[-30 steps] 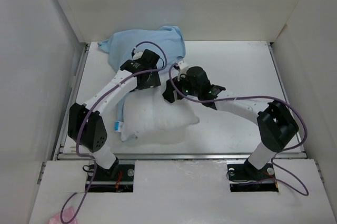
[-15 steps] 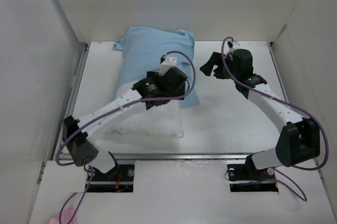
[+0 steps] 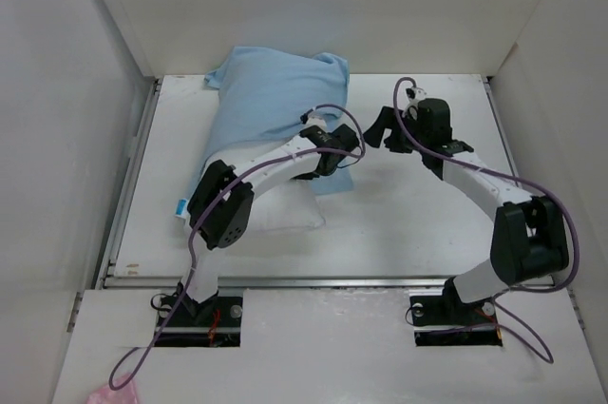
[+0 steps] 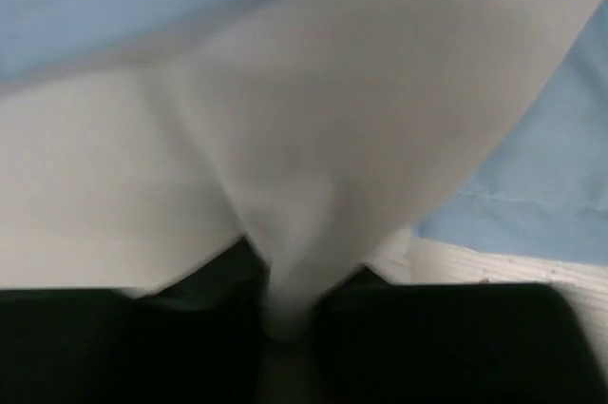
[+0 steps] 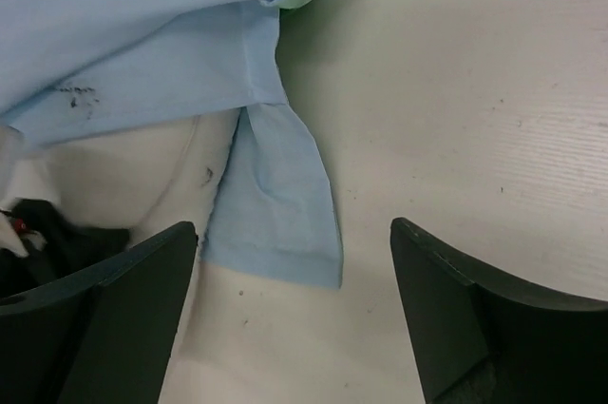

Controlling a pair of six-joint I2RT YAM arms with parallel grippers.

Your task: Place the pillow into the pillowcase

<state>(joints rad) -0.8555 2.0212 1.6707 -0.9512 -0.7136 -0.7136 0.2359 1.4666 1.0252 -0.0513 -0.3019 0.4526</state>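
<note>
The light-blue pillowcase (image 3: pixel 275 95) lies at the far left of the table, drawn over the far part of the white pillow (image 3: pixel 280 209). The pillow's near end sticks out, with a small blue tag (image 3: pixel 180 206) at its left edge. My left gripper (image 3: pixel 332 149) sits at the pillow's right edge by the pillowcase opening. In the left wrist view it is shut (image 4: pixel 290 314) on a pinched fold of white pillow (image 4: pixel 313 138) fabric, below the pillowcase (image 4: pixel 546 166). My right gripper (image 3: pixel 378 128) is open (image 5: pixel 296 280) just right of a loose pillowcase flap (image 5: pixel 280 204), holding nothing.
White walls close in the table (image 3: pixel 427 223) on the left, back and right. A metal rail (image 3: pixel 323 280) runs along the near edge. Purple cables loop off both arms. The left arm lies folded across the pillow's near part.
The pillowcase now covers the pillow's far part instead of lying bunched behind it. My left gripper went from open to shut on pillow fabric. The right gripper swung away right, then edged back left.
</note>
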